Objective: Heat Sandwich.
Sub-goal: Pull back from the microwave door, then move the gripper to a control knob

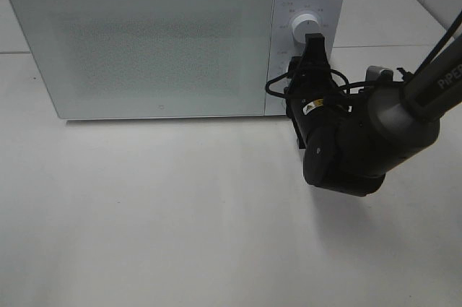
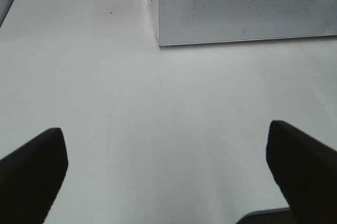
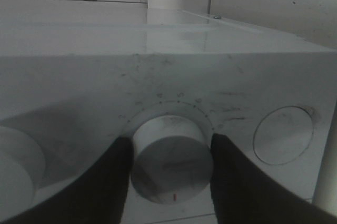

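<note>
The sandwich is out of view in all three views. The white microwave stands at the back of the table with its door closed. In the exterior high view my right gripper reaches onto the control panel just below the upper knob and covers what it holds. The right wrist view shows that gripper shut on a round white knob, one dark finger pressed to each side. My left gripper hangs open over bare table, nothing between its fingers.
A second knob sits on one side of the gripped one and a flat round button on the other. The white table stretches in front of the microwave. Plain white and grey surfaces show behind.
</note>
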Available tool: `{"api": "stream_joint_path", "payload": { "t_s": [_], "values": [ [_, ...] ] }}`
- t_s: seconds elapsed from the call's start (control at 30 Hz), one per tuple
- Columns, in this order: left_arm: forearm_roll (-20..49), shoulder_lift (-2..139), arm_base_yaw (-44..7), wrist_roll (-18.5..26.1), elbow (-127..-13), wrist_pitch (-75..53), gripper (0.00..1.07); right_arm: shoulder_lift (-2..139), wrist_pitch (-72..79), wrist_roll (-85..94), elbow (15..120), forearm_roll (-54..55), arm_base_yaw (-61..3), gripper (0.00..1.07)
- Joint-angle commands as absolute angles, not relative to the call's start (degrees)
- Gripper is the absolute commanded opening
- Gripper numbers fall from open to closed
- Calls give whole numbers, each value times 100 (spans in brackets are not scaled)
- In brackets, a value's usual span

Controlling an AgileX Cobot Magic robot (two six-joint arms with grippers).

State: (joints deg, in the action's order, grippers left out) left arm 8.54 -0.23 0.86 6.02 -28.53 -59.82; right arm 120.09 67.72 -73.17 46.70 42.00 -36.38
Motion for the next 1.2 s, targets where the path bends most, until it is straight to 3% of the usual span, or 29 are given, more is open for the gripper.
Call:
{"api": "stream_joint_path", "payload": {
  "t_s": [0.03,0.53,0.87,0.97,1.0,1.03,1.17,1.2],
  "values": [
    [859,-143,92,567,-2830,-5936,98,11958,7151,-7913,4830,3976,-3592,3],
    [859,-143,92,567,-2830,-5936,98,11958,7168,-8480,4830,4097,-3592,5],
    [859,-143,92,567,-2830,-5936,98,11958,7145,-8480,4830,4057,-3592,14],
    [859,-143,92,567,-2830,-5936,98,11958,7139,-8480,4830,4057,-3592,27],
    [859,-143,92,567,-2830,-5936,98,11958,7122,-8463,4830,4057,-3592,37],
    [859,-143,92,567,-2830,-5936,98,11958,7122,-8463,4830,4057,-3592,37],
    [859,-143,92,567,-2830,-5936,98,11958,7122,-8388,4830,4074,-3592,61],
    [859,-143,92,567,-2830,-5936,98,11958,7122,-8388,4830,4074,-3592,61]
  ]
}}
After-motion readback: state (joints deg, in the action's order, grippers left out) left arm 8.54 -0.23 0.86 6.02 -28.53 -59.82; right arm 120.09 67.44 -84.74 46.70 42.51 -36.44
